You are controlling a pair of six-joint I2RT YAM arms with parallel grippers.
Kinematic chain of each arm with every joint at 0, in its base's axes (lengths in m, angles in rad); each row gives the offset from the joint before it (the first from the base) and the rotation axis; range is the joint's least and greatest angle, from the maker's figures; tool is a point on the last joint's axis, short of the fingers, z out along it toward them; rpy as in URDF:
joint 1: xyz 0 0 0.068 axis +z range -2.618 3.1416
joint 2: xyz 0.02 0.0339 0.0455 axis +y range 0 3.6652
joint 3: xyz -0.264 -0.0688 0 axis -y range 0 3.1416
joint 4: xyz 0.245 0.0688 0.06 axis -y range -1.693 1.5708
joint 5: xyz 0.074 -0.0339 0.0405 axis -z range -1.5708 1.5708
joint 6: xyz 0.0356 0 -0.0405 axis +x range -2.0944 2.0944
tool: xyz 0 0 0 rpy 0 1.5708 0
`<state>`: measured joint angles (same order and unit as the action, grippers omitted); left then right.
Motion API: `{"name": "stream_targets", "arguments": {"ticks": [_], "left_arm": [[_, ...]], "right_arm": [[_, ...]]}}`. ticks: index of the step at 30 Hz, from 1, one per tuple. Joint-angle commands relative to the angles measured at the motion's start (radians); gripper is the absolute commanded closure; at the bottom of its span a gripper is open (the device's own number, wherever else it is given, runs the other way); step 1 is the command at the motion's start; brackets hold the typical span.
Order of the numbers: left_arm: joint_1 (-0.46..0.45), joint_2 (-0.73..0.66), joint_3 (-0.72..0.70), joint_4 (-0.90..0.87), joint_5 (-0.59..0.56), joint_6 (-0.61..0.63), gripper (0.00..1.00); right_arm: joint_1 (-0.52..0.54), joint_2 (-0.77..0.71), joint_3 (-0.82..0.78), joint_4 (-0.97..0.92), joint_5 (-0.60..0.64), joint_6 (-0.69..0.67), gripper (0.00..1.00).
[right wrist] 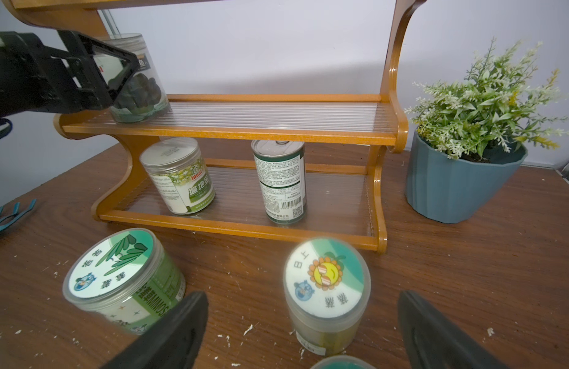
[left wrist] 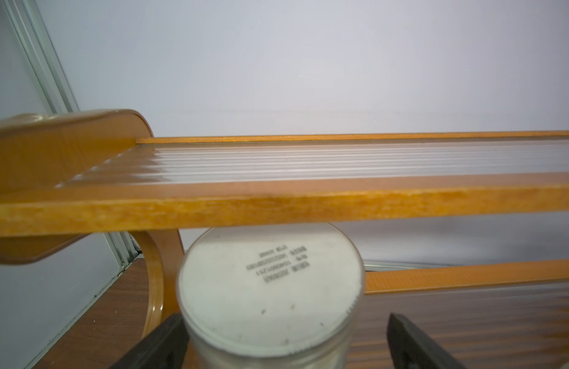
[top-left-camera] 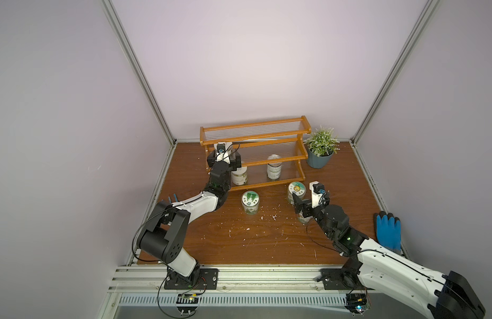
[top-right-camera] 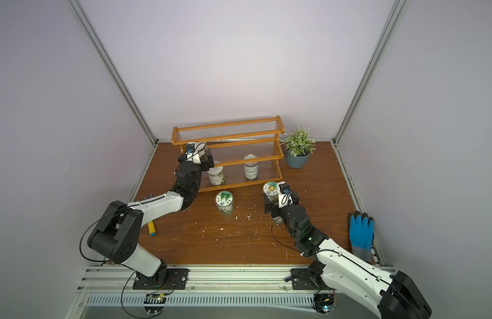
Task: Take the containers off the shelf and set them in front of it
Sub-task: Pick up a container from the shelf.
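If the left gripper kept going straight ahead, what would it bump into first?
Probably the white-lidded jar on the middle tier of the shelf: it stands right ahead, between the jaws of the open left gripper. Depth is hard to judge.

In both top views we looked down from high on the robot's side, and both shared the whole wooden table (top-left-camera: pixel 266 243) and the shelf (top-left-camera: pixel 255 131). The left wrist camera sat very close to a white-lidded jar (left wrist: pixel 270 287) on the middle tier. The right wrist camera faced the shelf front from low, near the sunflower jar (right wrist: pixel 324 281).
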<state>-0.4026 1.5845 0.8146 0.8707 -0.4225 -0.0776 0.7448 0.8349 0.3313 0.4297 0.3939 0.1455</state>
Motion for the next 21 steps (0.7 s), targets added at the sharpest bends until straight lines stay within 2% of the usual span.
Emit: {"name": "stream_targets", "arguments": {"ticks": [1,16,21], "left_arm": [[0.011,0.013,0.029,0.048,0.01,0.003,0.0],[0.013,0.093,0.099,0.074,-0.024,0.009,0.0],[0.013,0.112,0.114,0.073,-0.033,0.016,0.07]], "right_arm": [[0.005,-0.002,0.046,0.058,-0.004,-0.016,0.01],[0.006,0.0,0.044,0.052,-0.007,-0.022,0.01],[0.005,0.001,0.038,0.055,-0.011,-0.017,0.01]]}}
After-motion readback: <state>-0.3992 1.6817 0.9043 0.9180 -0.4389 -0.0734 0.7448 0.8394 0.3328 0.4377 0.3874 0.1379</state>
